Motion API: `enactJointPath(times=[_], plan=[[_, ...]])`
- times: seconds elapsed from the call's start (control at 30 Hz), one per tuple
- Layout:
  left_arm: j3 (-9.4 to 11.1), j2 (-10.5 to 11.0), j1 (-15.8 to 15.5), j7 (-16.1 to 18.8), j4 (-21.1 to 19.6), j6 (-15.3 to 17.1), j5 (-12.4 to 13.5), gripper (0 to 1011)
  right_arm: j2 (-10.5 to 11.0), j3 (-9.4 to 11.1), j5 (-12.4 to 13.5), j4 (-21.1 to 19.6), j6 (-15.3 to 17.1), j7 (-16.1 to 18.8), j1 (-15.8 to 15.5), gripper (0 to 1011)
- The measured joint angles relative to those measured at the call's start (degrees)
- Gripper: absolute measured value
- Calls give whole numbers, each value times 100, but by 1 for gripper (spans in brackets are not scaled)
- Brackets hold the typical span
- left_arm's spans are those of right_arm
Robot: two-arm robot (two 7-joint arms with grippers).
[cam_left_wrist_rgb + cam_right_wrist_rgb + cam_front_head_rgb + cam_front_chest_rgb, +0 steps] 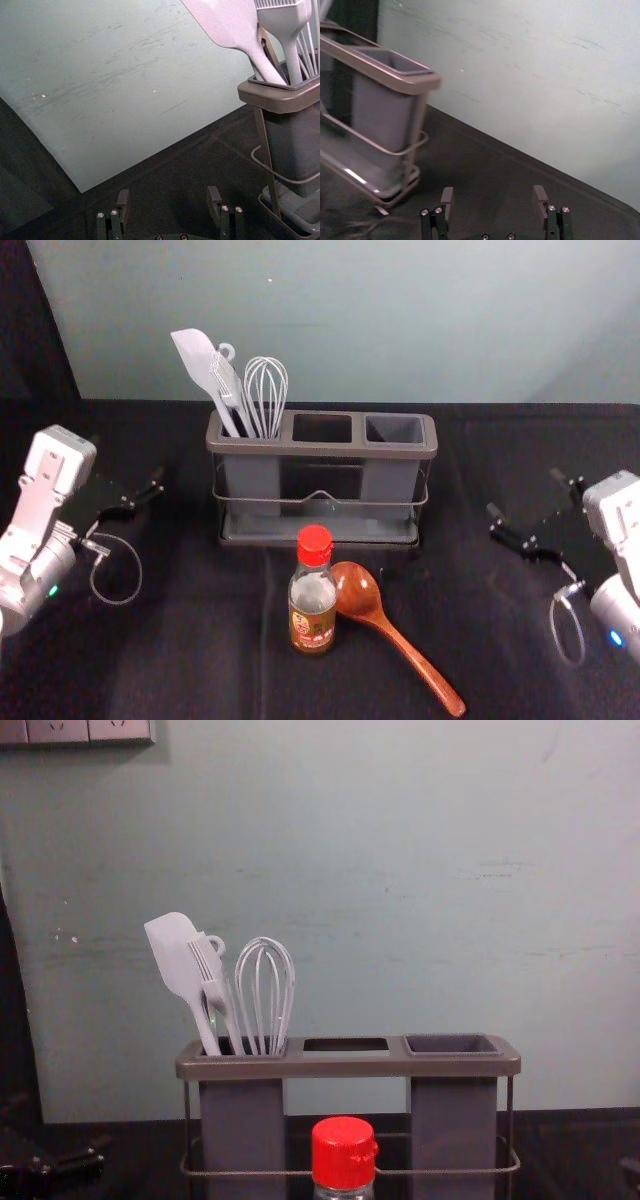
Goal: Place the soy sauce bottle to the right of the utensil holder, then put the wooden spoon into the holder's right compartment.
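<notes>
A: Where is the working area bounded, and where is room left for movement?

B: It is bounded on the far side by the wall (360,320), before which the utensil holder (322,450) is set. A stretch of dark cloth (460,570) is left between the holder and the right gripper (525,494), which is held above the right side. The left gripper (140,492) is placed to the left of the holder.

A: In what state are the grippers shown?

B: In each wrist view, the fingers are set wide apart, with nothing held between them.

A: How is the soy sauce bottle (313,605) placed?

B: It is stood upright on the near side of the holder, well apart from both grippers: to the right of the left one and to the left of the right one. The wooden spoon (385,620) is laid just to its right, the handle directed toward the near right; whether the two are touching cannot be told.

A: By what features are they marked?

B: The bottle is topped by a red cap (314,544); clear glass is seen above a brown, printed label (312,628). The spoon is reddish brown and glossy, with an oval bowl. The right compartment (395,429) is lined in grey and open at the top.
</notes>
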Motion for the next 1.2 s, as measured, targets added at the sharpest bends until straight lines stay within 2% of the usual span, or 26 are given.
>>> enactJointPath(times=[0.37, 0.6, 0.7, 0.73, 0.93, 1.2], plan=[[0, 0, 0, 0, 0, 0, 0, 1000, 35, -87, -294, -844, -265, 2, -703, 1003], [0, 0, 0, 0, 0, 0, 0, 1000, -38, -140, -247, -1255, -506, 164, -1029, 1002], [0, 0, 0, 0, 0, 0, 0, 1000, -74, -160, -117, -1428, -654, 345, -1167, 1003], [0, 0, 0, 0, 0, 0, 0, 1000, -74, -160, -117, -1428, -654, 345, -1167, 1003], [0, 0, 0, 0, 0, 0, 0, 1000, -220, -291, 208, -1502, -810, 854, -1170, 1003], [0, 0, 0, 0, 0, 0, 0, 1000, -491, -443, 374, -1397, -782, 1287, -958, 1003]])
